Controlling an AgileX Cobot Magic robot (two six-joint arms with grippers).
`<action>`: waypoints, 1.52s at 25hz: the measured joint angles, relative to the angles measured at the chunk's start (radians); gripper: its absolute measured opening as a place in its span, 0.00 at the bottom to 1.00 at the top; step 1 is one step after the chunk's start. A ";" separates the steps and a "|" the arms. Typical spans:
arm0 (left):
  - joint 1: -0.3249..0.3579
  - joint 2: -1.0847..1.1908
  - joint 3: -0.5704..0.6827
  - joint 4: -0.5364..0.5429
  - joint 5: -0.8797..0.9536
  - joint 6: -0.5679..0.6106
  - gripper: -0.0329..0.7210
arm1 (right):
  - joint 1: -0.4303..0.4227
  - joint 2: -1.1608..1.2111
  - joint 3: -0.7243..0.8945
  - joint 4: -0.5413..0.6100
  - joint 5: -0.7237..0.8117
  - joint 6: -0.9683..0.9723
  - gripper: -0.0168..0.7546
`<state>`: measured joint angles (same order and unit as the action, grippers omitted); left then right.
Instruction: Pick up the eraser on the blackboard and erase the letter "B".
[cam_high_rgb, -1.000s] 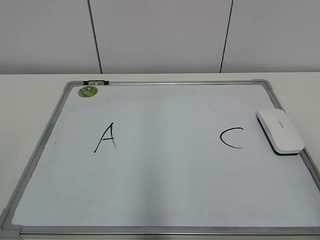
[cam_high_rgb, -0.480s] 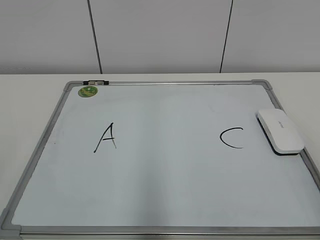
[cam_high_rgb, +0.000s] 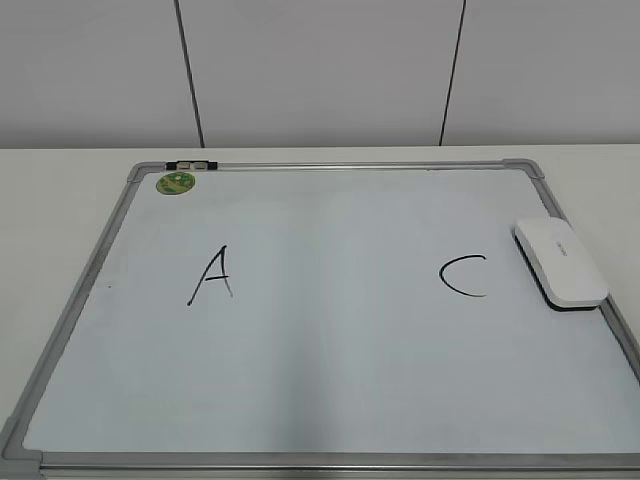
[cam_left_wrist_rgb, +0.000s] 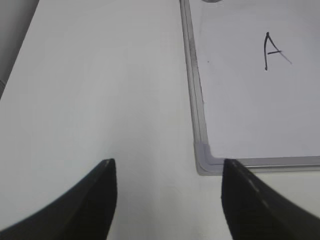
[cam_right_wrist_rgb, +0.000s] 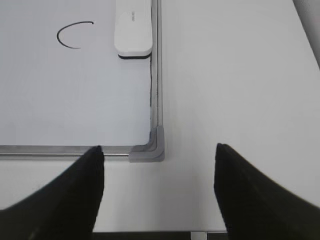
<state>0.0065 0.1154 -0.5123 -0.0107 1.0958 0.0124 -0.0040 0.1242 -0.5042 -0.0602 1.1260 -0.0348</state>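
Note:
The white eraser (cam_high_rgb: 561, 261) lies on the right edge of the whiteboard (cam_high_rgb: 330, 370), just right of the black letter "C" (cam_high_rgb: 464, 275). It also shows in the right wrist view (cam_right_wrist_rgb: 133, 27). The letter "A" (cam_high_rgb: 211, 275) is on the left half. No letter "B" shows; the board between A and C is blank. My left gripper (cam_left_wrist_rgb: 169, 167) is open and empty over the table by the board's near left corner (cam_left_wrist_rgb: 202, 159). My right gripper (cam_right_wrist_rgb: 159, 150) is open and empty by the near right corner (cam_right_wrist_rgb: 152, 148). Neither gripper shows in the exterior view.
A small round green magnet (cam_high_rgb: 176, 182) and a small black clip (cam_high_rgb: 190, 164) sit at the board's far left corner. White table (cam_left_wrist_rgb: 100, 90) surrounds the board. The table's near edge (cam_right_wrist_rgb: 150, 233) runs just below my right gripper. A white panelled wall stands behind.

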 joint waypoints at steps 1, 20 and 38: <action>0.000 -0.015 0.000 0.000 0.000 0.000 0.67 | 0.000 -0.017 0.000 0.000 0.000 0.000 0.71; 0.000 -0.105 0.000 0.000 0.010 0.000 0.64 | 0.000 -0.142 0.000 0.000 0.008 0.000 0.71; 0.000 -0.105 0.000 0.000 0.010 0.000 0.54 | 0.000 -0.142 0.000 0.000 0.008 0.000 0.71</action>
<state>0.0065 0.0106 -0.5123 -0.0107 1.1058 0.0124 -0.0040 -0.0180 -0.5042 -0.0602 1.1336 -0.0348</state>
